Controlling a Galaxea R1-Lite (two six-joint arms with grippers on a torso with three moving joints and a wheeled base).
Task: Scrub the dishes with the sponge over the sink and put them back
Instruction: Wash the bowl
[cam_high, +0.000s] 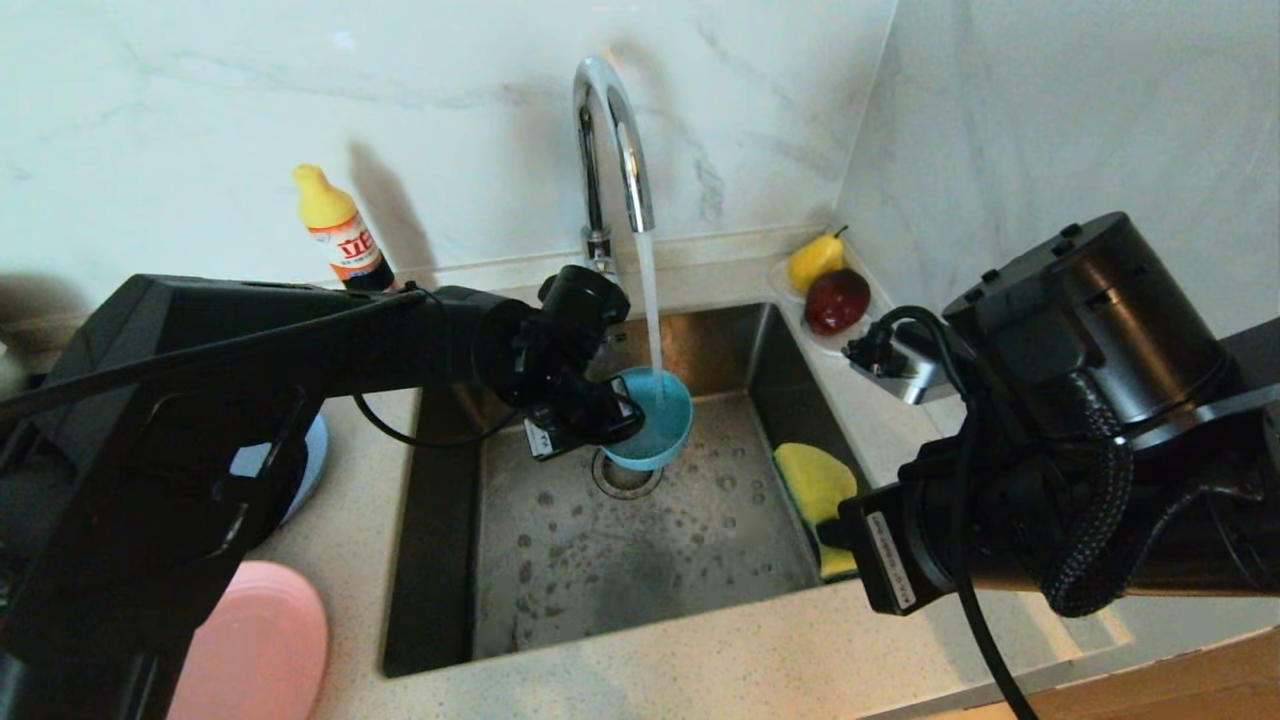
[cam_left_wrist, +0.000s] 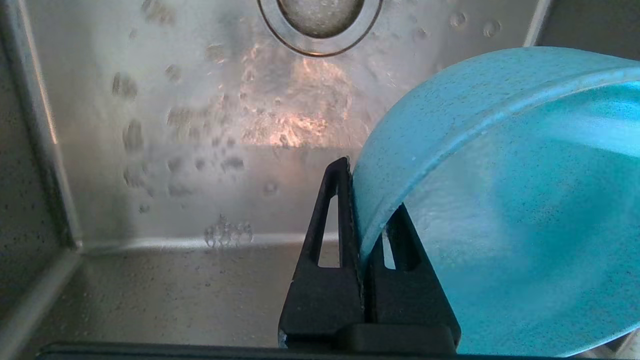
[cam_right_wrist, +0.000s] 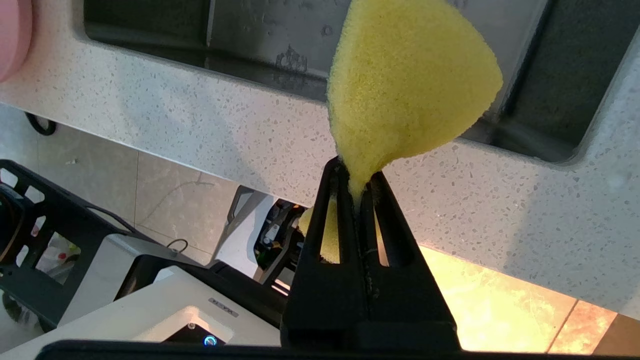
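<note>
Nearest me, my left arm half-covers the pink plate (cam_high: 262, 640) and grey-blue plate (cam_high: 300, 462). My right gripper (cam_right_wrist: 357, 192) pinches the sponge (cam_high: 815, 482) over the sink's (cam_high: 640, 560) right edge. Farther in, my left gripper (cam_left_wrist: 364, 227) clamps the teal bowl's (cam_high: 652, 420) rim under the tap (cam_high: 610, 140) stream. Soap bottle (cam_high: 340, 232), pear (cam_high: 815, 260) and a red fruit (cam_high: 836, 300) sit at the back.

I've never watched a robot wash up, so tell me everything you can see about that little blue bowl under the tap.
The teal bowl is small, round and matte, with a finely speckled skin and a thickened rim. It hangs tilted over the sink, near the drain, its opening turned up toward the faucet. Running water falls into it. The left tool is shut on its rim, one finger inside, one outside. Nothing else touches it.
</note>
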